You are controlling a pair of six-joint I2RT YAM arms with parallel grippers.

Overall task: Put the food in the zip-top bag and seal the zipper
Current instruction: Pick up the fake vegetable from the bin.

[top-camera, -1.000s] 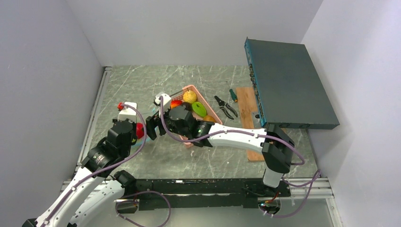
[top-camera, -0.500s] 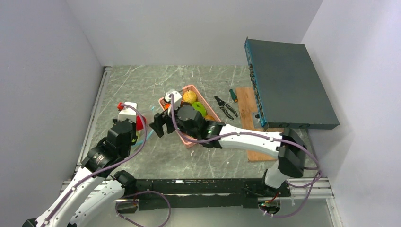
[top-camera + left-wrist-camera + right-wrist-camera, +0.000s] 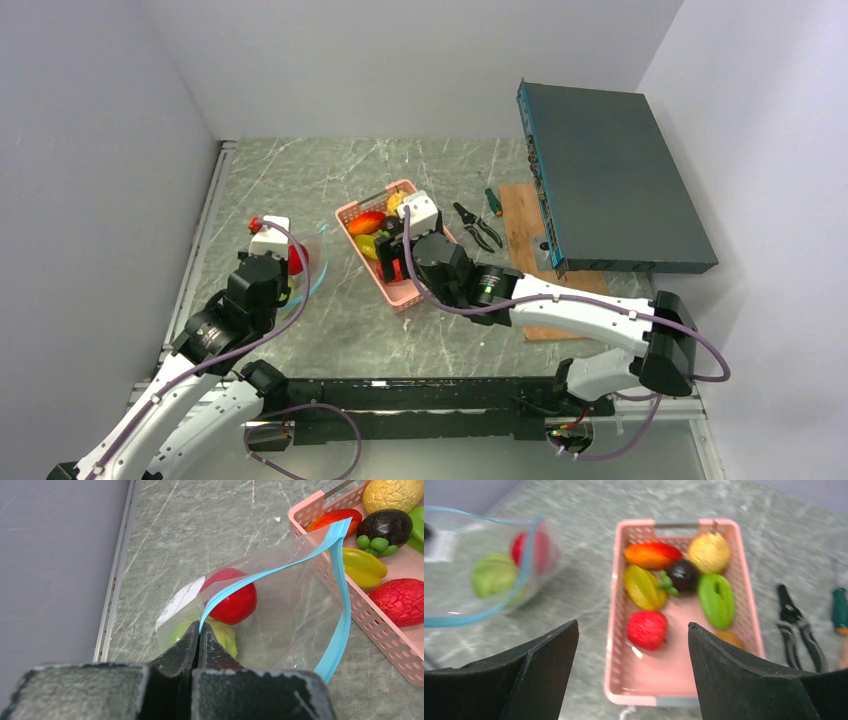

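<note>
The clear zip-top bag [image 3: 295,615] lies left of the pink basket [image 3: 616,630] with its mouth held open. My left gripper [image 3: 199,630] is shut on the teal-blue zipper [image 3: 280,569] at the bag's near corner; it also shows in the top view [image 3: 290,278]. A red piece [image 3: 232,600] and a green piece [image 3: 222,635] are inside the bag. My right gripper [image 3: 633,625] is open and empty above the basket's near end, also seen from above [image 3: 390,258]. The basket holds a red piece [image 3: 647,629], a yellow starfruit [image 3: 644,586], a dark purple piece [image 3: 682,575], a green piece [image 3: 716,600] and others.
Pliers [image 3: 478,225] and a green-handled screwdriver [image 3: 493,203] lie right of the basket, beside a wooden board [image 3: 522,240]. A large dark grey box [image 3: 610,180] stands at the right. A wall and a metal rail [image 3: 117,570] run close along the bag's left.
My right gripper has moved right, from beside the bag's mouth to above the pink basket. My left gripper has kept its hold on the zipper.
</note>
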